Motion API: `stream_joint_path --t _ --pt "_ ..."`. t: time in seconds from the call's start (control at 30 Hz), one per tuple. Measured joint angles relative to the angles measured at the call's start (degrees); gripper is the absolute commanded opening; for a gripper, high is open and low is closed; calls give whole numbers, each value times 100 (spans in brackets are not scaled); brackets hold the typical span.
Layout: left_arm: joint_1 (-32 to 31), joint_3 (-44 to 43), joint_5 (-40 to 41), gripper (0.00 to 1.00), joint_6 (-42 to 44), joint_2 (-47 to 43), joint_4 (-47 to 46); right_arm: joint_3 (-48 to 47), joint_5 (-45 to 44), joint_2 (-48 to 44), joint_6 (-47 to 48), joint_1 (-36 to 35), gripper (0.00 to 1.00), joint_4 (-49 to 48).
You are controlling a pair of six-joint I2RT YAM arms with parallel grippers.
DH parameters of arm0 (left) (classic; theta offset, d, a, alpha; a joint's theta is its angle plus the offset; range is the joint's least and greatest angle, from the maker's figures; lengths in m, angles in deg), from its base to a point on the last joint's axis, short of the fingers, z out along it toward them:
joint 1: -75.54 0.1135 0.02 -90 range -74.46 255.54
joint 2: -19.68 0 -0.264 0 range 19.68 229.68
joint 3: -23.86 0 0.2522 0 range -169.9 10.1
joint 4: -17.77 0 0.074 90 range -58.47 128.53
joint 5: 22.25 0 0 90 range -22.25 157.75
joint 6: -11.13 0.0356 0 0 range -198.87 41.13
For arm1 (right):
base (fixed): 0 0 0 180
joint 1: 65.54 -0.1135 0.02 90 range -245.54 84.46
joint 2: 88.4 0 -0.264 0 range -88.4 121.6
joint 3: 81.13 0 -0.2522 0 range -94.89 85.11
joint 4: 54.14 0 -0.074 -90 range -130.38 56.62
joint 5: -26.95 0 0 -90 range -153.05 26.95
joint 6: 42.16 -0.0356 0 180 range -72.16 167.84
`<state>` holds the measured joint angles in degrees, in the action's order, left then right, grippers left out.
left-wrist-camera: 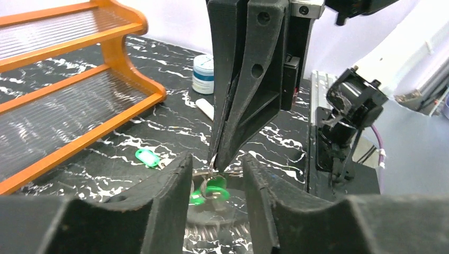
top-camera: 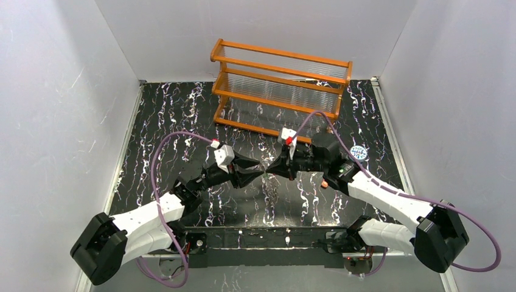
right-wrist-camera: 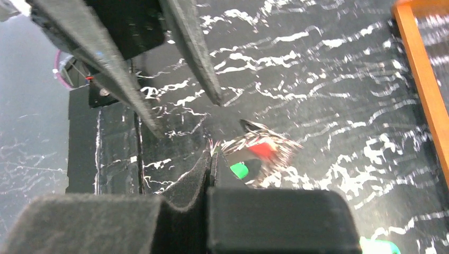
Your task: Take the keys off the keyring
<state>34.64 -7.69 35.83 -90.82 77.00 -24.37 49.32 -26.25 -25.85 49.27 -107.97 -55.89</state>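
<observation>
Pinching wire loop — right fingers | keys hang downward | left fingers spread

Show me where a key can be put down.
Free: far-left table corner, beside the rack; also the near strip between the arm bases. Crowded: centre, where left pincer and right pincer meet at the keys; right side, near the small lid.

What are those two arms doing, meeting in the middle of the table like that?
They are working keys off a keyring. The right gripper is pinched shut on it, with green keys and a red key dangling. The left gripper stands open around the bunch, gripping nothing. One green key lies loose on the table by the wooden rack.
</observation>
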Motion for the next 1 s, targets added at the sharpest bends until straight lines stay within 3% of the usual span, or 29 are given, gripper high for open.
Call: stream_joint_path --t 0.23,0.4,0.73,1.0 --pt "-39 -380 605 51 302 -299 1165 -1532 -1263 503 -157 -7 1 2459" --pt "-452 -586 1185 56 492 -317 1864 -2533 -2070 1139 -535 -116 1 3679" --pt "-809 -754 2114 56 1469 269 2544 -3143 -2424 1523 -881 -245 1 4782" --pt "-811 -1045 1939 55 2566 479 2754 -3580 -2269 1832 -879 -245 1 5283"
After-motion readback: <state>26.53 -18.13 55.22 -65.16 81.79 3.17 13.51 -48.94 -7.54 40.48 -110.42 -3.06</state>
